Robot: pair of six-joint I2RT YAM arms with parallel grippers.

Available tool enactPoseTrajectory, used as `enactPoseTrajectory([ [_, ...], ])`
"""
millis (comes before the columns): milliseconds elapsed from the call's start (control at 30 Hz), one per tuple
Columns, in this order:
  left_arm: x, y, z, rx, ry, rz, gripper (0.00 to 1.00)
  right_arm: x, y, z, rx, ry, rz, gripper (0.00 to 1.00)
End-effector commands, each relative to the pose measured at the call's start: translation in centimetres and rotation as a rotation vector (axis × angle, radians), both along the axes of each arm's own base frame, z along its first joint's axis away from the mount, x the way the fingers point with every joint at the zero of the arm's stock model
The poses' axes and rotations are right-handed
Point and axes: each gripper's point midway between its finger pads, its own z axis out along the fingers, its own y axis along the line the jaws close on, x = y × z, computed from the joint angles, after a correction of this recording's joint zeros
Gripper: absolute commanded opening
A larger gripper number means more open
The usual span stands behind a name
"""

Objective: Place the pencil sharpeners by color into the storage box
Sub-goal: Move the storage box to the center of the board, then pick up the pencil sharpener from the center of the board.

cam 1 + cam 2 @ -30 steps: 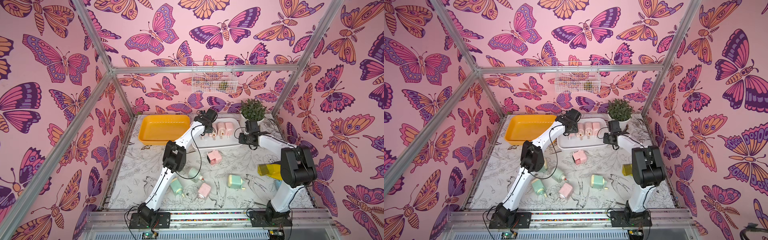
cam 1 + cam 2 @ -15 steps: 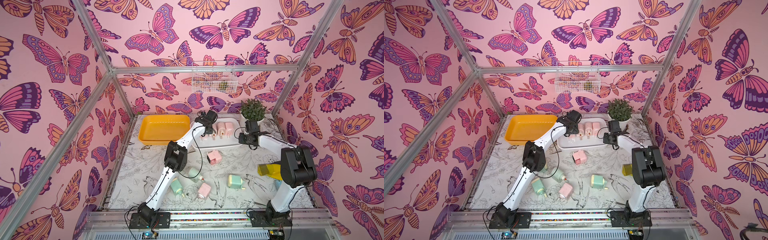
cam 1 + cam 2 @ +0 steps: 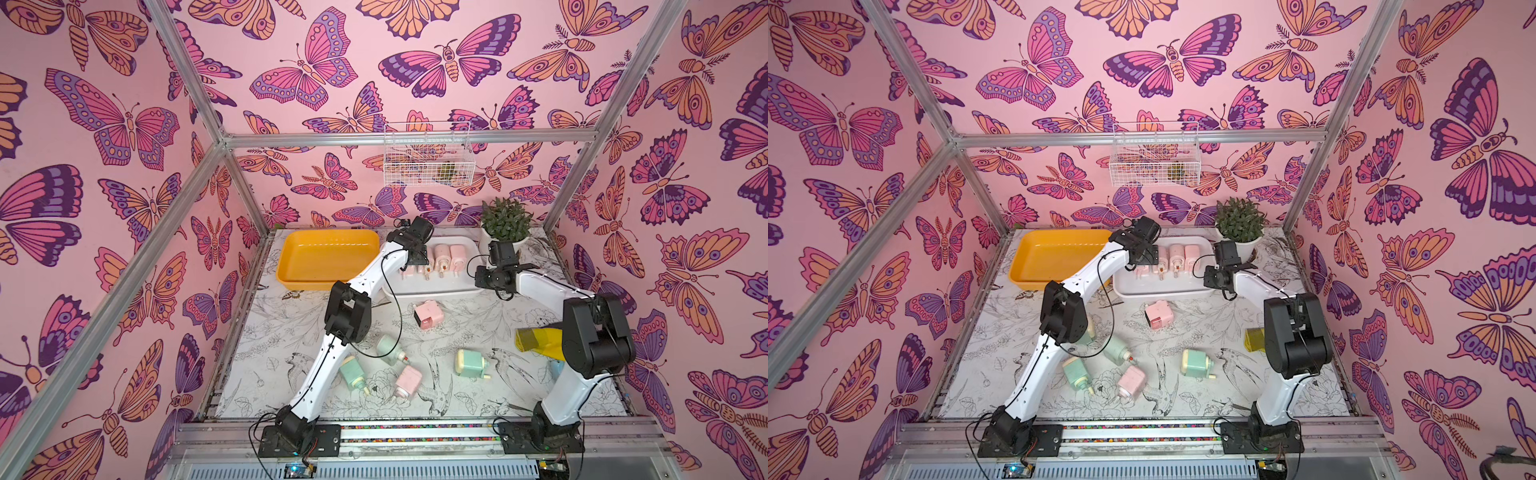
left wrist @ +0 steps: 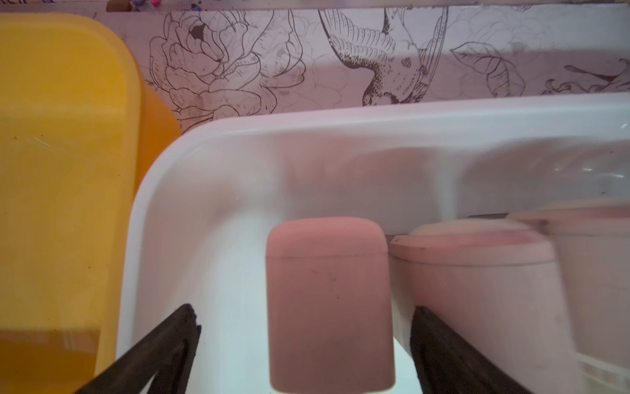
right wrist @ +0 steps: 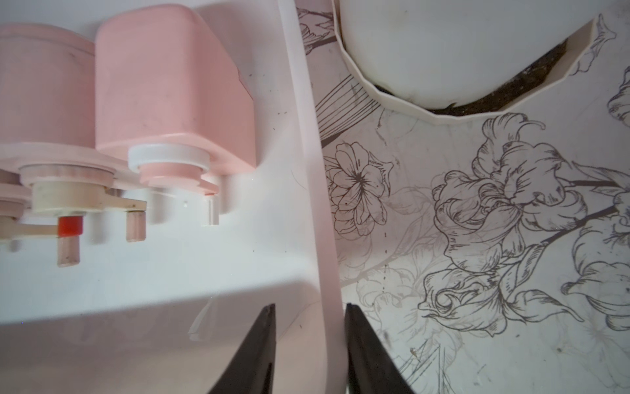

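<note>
Left hand lets go of a pink sharpener in the white storage box

The left hand (image 4: 300, 344) has just spread wide; the pink sharpener (image 4: 329, 307) sits loose between its fingers, beside three others. The right hand (image 5: 308, 344), just part-opened, straddles the storage box (image 5: 317, 191) rim. Six sharpeners wait on the counter (image 3: 478, 324). No writing readable.

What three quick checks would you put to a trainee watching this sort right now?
1. True or false: the yellow tray holds green sharpeners.
2. The left gripper is: A) shut on a sharpener; B) open, fingers either side of a pink sharpener in the white tray; C) above the plant.
3. How many pink sharpeners lie on the table outside both trays?

Key: 1 false. 2 B. 3 two.
</note>
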Motion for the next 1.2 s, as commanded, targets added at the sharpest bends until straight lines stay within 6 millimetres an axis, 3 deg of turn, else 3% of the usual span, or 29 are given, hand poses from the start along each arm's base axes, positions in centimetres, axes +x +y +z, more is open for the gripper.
enactPoseTrajectory([
  [0, -0.4, 0.5, 2.1, -0.009, -0.012, -0.004, 1.0, -0.3, 0.5, 1.7, 0.012, -0.034, 0.011, 0.39],
  [167, -0.2, 1.5, 5.1, 0.033, -0.079, -0.004, 1.0, -0.5, 0.5, 2.3, 0.013, -0.046, 0.022, 0.4],
  [267, -1.0, 1.9, 7.2, 0.04, -0.098, -0.021, 1.0, -1.1, 1.2, 3.3, 0.03, -0.066, 0.065, 0.42],
  [433, -4.5, 1.6, 10.7, 0.024, -0.105, -0.081, 1.0, -2.8, 3.0, 5.4, 0.061, -0.132, 0.108, 0.65],
  [567, -9.6, -0.3, 11.6, 0.015, -0.059, -0.265, 1.0, -4.6, 5.2, 6.5, 0.148, -0.154, 0.155, 0.91],
  [600, -11.0, -0.8, 11.2, 0.013, -0.044, -0.32, 1.0, -5.2, 5.8, 6.3, 0.176, -0.15, 0.167, 0.99],
  [667, -13.4, -1.1, 10.0, 0.005, -0.01, -0.382, 1.0, -5.9, 7.1, 6.1, 0.241, -0.159, 0.195, 1.0],
  [800, -17.2, 0.2, 7.5, -0.039, 0.053, -0.41, 1.0, -7.9, 10.3, 4.6, 0.346, -0.119, 0.289, 0.99],
  [1000, -23.1, 1.1, 0.7, -0.084, 0.225, -0.569, 1.0, -8.9, 11.8, 2.9, 0.428, -0.108, 0.247, 0.99],
  [1067, -24.3, 0.6, -0.5, -0.084, 0.257, -0.624, 0.97, -8.8, 12.0, 2.7, 0.476, -0.12, 0.224, 0.99],
  [1167, -24.4, -0.4, -1.4, -0.029, 0.221, -0.7, 0.95, -9.1, 13.0, 1.9, 0.491, -0.094, 0.247, 1.0],
])
